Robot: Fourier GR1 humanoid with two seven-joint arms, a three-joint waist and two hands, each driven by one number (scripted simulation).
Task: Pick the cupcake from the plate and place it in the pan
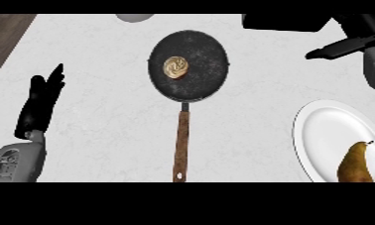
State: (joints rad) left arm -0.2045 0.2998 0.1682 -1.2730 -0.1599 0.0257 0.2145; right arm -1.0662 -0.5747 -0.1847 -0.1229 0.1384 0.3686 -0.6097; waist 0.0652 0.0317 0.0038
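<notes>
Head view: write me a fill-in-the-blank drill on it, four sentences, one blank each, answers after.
1. The handle of the pan points toward the view's ____ edge.
2. The cupcake lies in the ____.
3. On the plate lies a ____.
4. The left hand rests open, to the ____ of the pan.

Missing words: lower; pan; pear; left.
</notes>
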